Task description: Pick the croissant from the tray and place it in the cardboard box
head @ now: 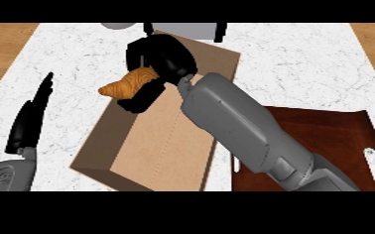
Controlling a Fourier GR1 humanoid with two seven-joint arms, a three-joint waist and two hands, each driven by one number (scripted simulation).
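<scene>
Colours and patterns, head view.
Croissant (129, 83): golden orange-brown, darker ridged bands. Right hand (162, 59): black; its forearm (242, 129) grey. Left hand (29, 116): black, grey at the wrist. Cardboard box (157, 139): plain tan, a faint dotted line along its floor. Tray (322, 129): dark reddish-brown wood. Counter (293, 64): white with thin grey veining, light wood at the far corners.

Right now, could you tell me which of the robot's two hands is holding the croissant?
The right hand, curled round the croissant above the cardboard box. The left hand rests open at the left edge.
</scene>
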